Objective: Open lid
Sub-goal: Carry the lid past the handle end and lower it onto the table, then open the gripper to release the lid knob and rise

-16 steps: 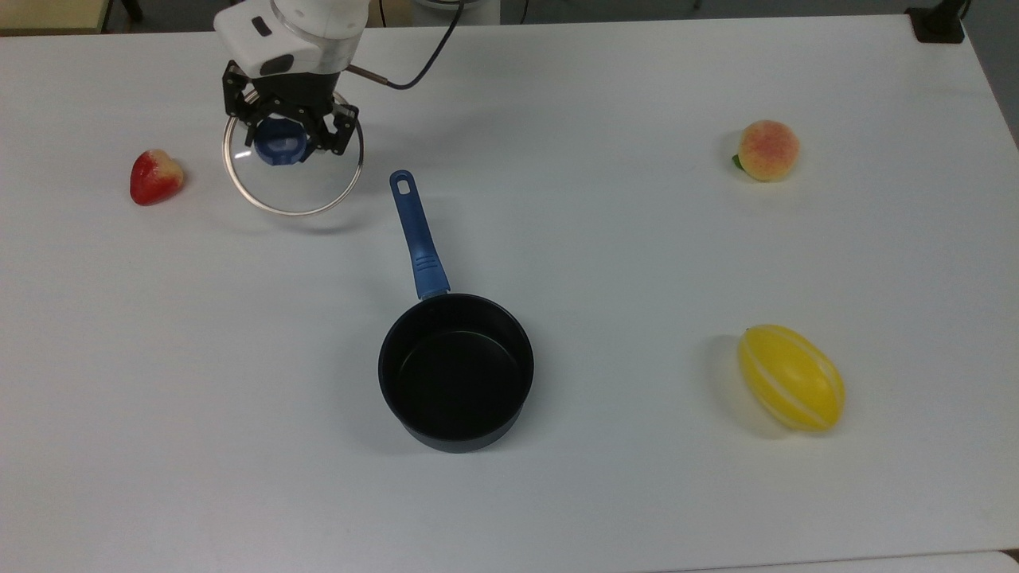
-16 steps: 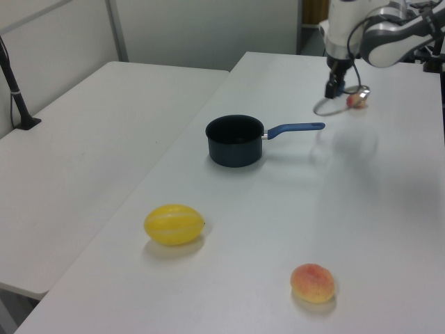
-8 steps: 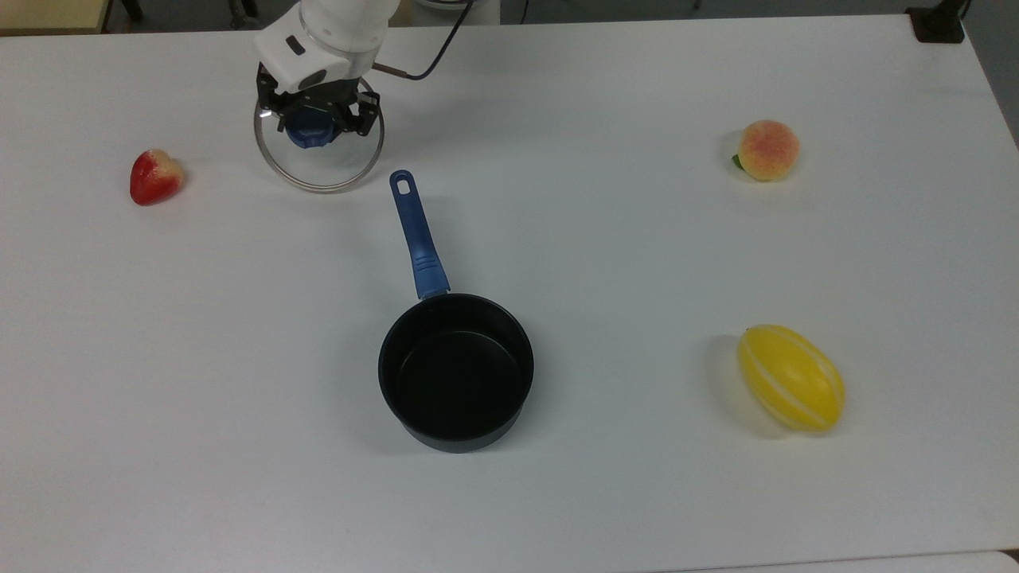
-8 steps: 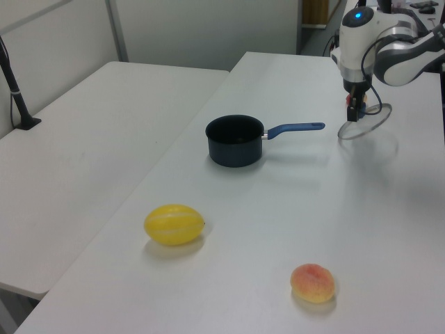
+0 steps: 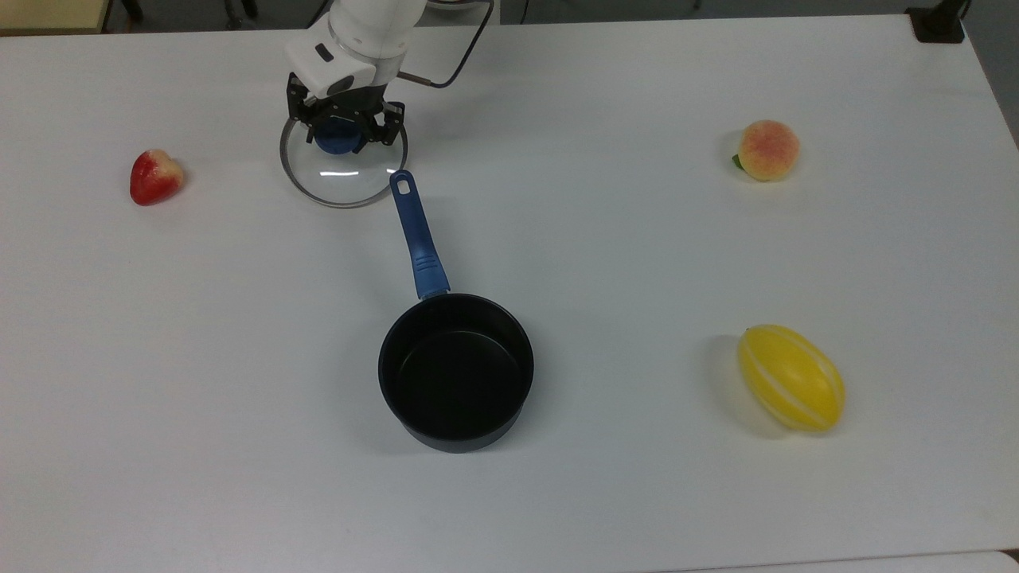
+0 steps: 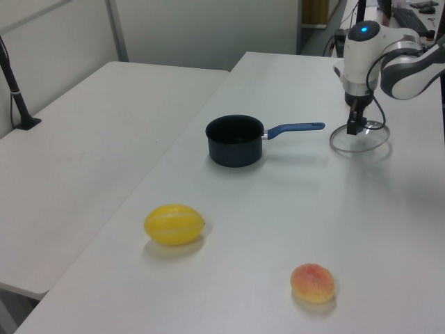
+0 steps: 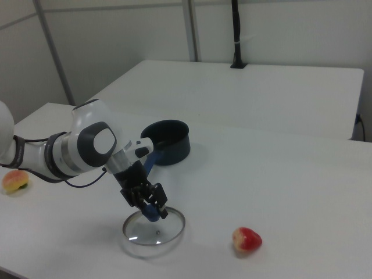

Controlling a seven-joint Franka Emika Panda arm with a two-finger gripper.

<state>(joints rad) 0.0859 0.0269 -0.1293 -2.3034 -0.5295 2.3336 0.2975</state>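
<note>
Spreading across every view, the white surface (image 5: 637, 493) carries all the things. Next in size, the open black saucepan (image 5: 455, 370) sits mid-surface in the top view, its blue handle running toward 11 o'clock. At the handle's tip lies the lid (image 5: 344, 169), well apart from the pan bowl; its far rim is hidden under the arm. A yellow melon (image 5: 791, 377) lies at 3 o'clock from the pan, a peach (image 5: 767, 150) at 2 o'clock, a strawberry (image 5: 155, 176) at 10 o'clock. The end effector (image 5: 344, 134) is clenched around the lid's blue knob (image 7: 152, 214), largely covering it.
</note>
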